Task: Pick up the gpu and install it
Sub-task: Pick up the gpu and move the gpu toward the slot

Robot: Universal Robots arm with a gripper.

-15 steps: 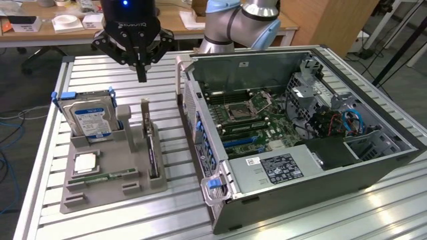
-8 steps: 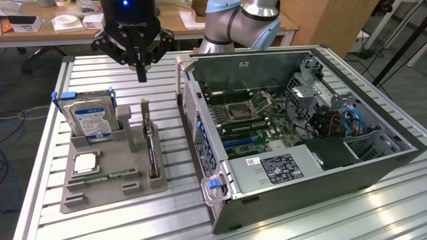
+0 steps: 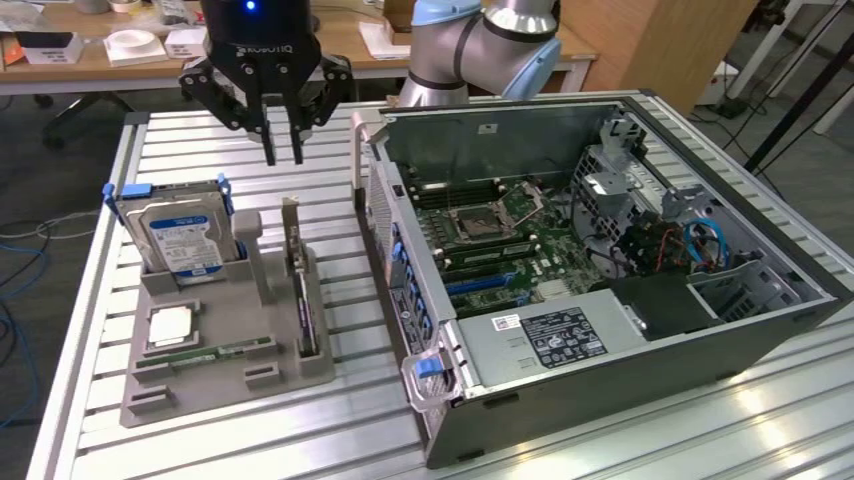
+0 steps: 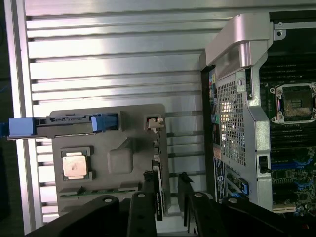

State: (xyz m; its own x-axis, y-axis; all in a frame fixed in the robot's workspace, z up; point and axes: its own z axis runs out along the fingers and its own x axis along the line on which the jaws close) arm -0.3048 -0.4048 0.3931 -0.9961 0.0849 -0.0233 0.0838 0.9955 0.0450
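Gripper (image 3: 283, 158) hangs high over the tray's (image 3: 227, 385) far end, jaws slightly apart, nothing btwn them. GPU (image 3: 304, 295) stands on edge in a tray slot, on the exterior view's right of the hard drive (image 3: 187, 235), beside the open PC case (image 3: 601, 250). Wrist view: GPU (image 4: 159, 202) sits roughly in line w/ the jaw gap. Best approach, I'd say: jaws parallel to the GPU, centred over its top edge, straight down, no twist.

The gripper (image 3: 283, 158) hung above the worktop (image 3: 174, 150) near its far edge, pointing straight down. Its two black fingers (image 3: 270, 140) were parted by a narrow gap and held nothing. The blue-and-grey arm (image 3: 474, 45) bent behind it.
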